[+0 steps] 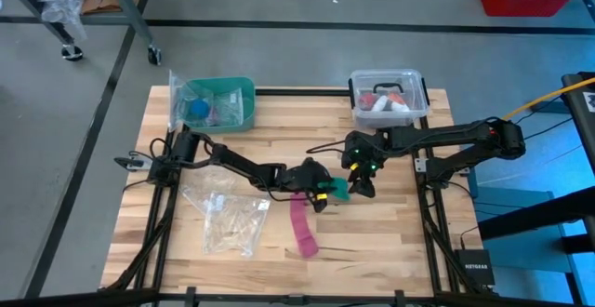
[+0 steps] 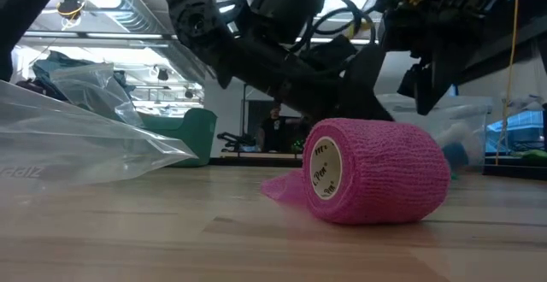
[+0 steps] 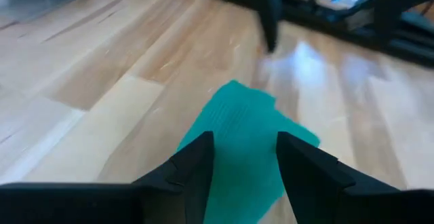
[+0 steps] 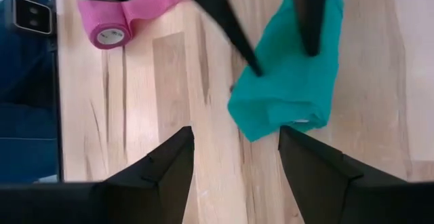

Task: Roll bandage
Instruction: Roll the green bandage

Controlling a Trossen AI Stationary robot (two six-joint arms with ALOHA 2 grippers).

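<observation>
The teal-green bandage (image 1: 339, 188) lies loosely bunched and flat on the wooden table, near its middle. My left gripper (image 3: 244, 156) is open over it, with the cloth (image 3: 237, 136) showing between its fingers. In the right wrist view one left fingertip (image 4: 256, 71) stands at the cloth's edge and the other (image 4: 312, 47) is over the cloth (image 4: 291, 81). My right gripper (image 4: 237, 156) is open and empty, just short of the bandage's end (image 4: 268, 125). A pink strip (image 1: 300, 219) ends in a roll (image 2: 376, 175) that lies on its side. My left gripper comes at the teal bandage slanting down from the table's left, fingers open. One fingertip (image 4: 312, 47) is over the cloth's upper surface. I cannot tell whether it touches. The bandage lies on the table.
A clear plastic bag (image 1: 228, 219) lies at the front left. A green bin (image 1: 218, 102) and a clear lidded box (image 1: 389, 98) stand at the far edge. Bare wood lies at the front right (image 1: 390, 242).
</observation>
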